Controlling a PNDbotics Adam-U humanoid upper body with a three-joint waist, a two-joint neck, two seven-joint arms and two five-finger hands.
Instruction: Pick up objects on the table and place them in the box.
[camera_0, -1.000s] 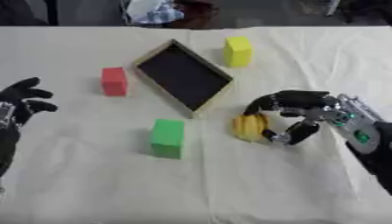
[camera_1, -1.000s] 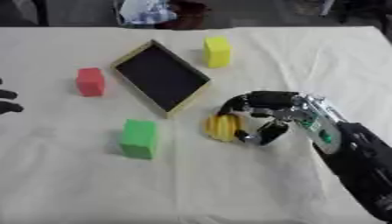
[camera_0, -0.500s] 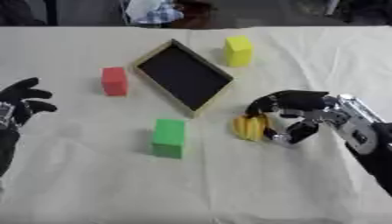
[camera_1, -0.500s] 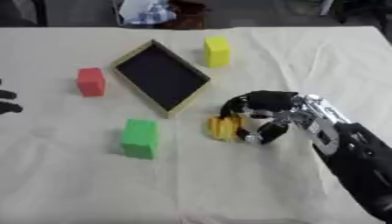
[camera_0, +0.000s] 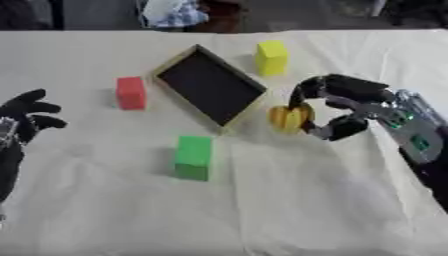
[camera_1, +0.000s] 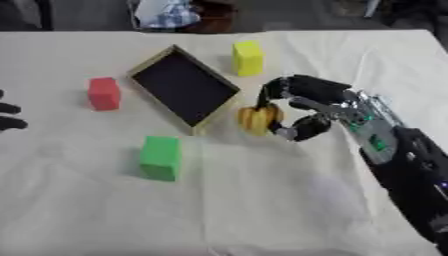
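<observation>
Right hand (camera_0: 346, 107) curled round a small yellow-orange thing (camera_0: 288, 118), fingers over its top and thumb under its side. Held just beside the near right edge of the box (camera_0: 210, 85), close to that rim but not inside. Hard to tell if the yellow-orange thing still rests on the table (camera_0: 262, 210) or sits a little above it.

Box lying askew on the white cloth, dark inside with a pale wooden rim. Yellow block (camera_0: 272, 57) standing just past the far right side of the box. Red block (camera_0: 131, 92) standing near the left side of the box. Green block (camera_0: 193, 157) standing in front of the box, nearer to the robot and apart from it.

Left hand (camera_0: 24, 116) far to the left of the box, open, fingers spread and relaxed, holding nothing.
</observation>
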